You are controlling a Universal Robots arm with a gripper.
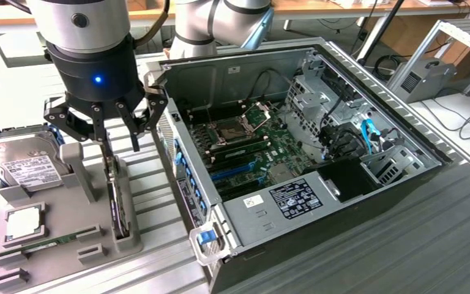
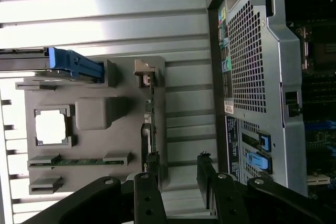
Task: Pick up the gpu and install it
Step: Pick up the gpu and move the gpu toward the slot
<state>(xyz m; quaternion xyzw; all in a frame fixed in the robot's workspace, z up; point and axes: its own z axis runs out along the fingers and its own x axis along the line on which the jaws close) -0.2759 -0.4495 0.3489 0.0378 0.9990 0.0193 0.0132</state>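
Note:
The gpu (image 1: 119,205) stands on edge in a slot of the grey holder (image 1: 71,251), showing as a thin dark card with a metal end. My gripper (image 1: 108,138) hangs open just above the card's far end, with nothing between its black fingers (image 1: 137,131). In the wrist view the gpu (image 2: 149,124) runs as a narrow strip down the holder (image 2: 94,114). There my gripper (image 2: 176,166) straddles the bare strip beside the card, and one finger (image 2: 147,182) lines up with the card's end. The open computer case (image 1: 300,153) lies on the exterior view's right.
On the holder also sit a silver hard drive (image 1: 27,162), a square processor (image 1: 24,222) and a RAM stick (image 1: 51,242). The case's perforated rear panel (image 2: 252,56) stands close beside the holder. Blue slots (image 1: 235,170) show on the motherboard. Cables (image 1: 369,131) lie inside the case.

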